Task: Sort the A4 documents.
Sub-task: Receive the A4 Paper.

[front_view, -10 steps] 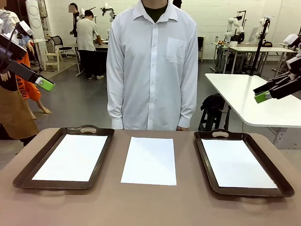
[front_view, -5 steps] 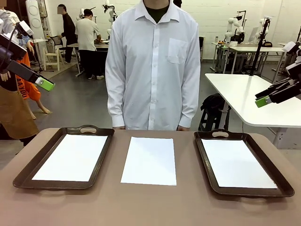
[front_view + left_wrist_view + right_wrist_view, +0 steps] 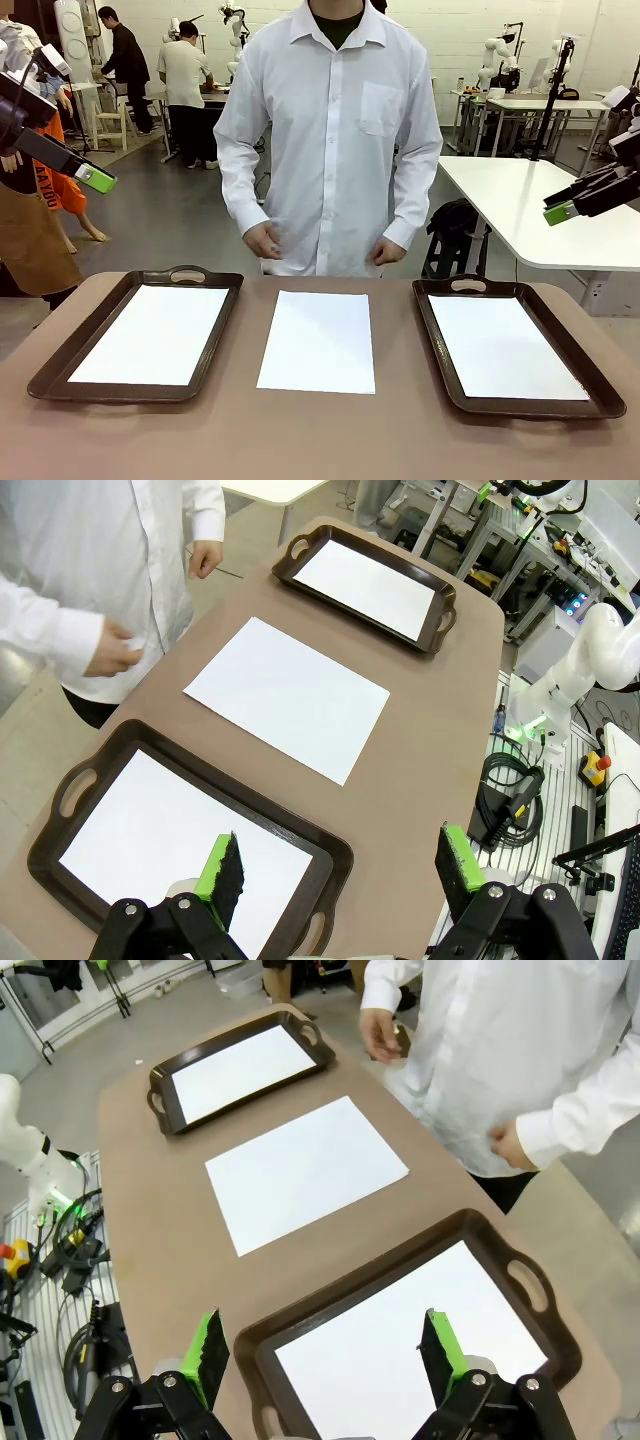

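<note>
Hovering high off the left edge of the counter (image 3: 320, 440): left robot hand (image 3: 95, 178), jaws spread wide, nothing between the green pads. Likewise off the right edge: right robot hand (image 3: 560, 210), raised well clear of the surface, jaws wide apart, gripping nothing.

Lying flat on the counter, three A4 documents, all plain white:
- middle sheet (image 3: 318, 340) bare on the counter's centre, long sides running from the near edge toward the far edge, between the two trays and touching neither;
- left sheet (image 3: 150, 333) inside the left tray (image 3: 90, 330), toward the left edge;
- right sheet (image 3: 505, 345) inside the right tray (image 3: 530, 407), toward the right edge.

Both trays dark brown, with handles, each sheet resting within the rim, a brown border showing all round.

Standing at the far edge, a person in a white shirt (image 3: 330, 130), one of the person's hands (image 3: 263, 240) and the other (image 3: 388, 250) held at waist height, loosely curled, apart from the counter and from every sheet.
</note>
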Robot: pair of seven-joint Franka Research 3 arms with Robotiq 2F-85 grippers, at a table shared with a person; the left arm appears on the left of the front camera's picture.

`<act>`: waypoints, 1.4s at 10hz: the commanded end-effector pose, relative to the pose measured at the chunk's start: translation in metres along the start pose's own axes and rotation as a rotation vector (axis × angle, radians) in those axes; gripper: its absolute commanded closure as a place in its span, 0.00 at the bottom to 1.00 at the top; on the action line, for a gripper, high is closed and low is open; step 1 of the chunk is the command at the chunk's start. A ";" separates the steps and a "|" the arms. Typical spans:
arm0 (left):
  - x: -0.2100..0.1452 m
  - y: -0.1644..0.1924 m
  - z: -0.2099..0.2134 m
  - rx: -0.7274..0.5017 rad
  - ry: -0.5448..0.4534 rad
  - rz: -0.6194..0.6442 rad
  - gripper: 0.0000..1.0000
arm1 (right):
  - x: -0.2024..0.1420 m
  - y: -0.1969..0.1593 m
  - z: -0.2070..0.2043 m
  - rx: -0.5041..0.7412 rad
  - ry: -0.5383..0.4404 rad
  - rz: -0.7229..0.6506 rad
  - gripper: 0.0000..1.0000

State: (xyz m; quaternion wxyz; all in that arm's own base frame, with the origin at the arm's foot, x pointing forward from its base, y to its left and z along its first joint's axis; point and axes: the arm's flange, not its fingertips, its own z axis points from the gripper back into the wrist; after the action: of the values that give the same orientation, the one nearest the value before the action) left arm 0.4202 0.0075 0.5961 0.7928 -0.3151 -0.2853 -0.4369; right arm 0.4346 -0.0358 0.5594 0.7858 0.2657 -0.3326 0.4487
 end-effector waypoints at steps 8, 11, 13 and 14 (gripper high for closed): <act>0.000 -0.001 0.001 0.001 0.003 -0.004 0.00 | -0.001 0.000 -0.001 0.001 0.002 -0.002 0.00; 0.000 -0.001 0.001 0.001 0.003 -0.004 0.00 | -0.001 0.000 -0.001 0.001 0.002 -0.002 0.00; 0.000 -0.001 0.001 0.001 0.003 -0.004 0.00 | -0.001 0.000 -0.001 0.001 0.002 -0.002 0.00; 0.000 -0.001 0.001 0.001 0.003 -0.004 0.00 | -0.001 0.000 -0.001 0.001 0.002 -0.002 0.00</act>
State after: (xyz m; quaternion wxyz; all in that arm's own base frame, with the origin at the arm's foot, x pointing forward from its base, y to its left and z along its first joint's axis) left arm 0.4202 0.0075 0.5961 0.7928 -0.3151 -0.2853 -0.4369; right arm 0.4346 -0.0358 0.5594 0.7858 0.2657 -0.3325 0.4487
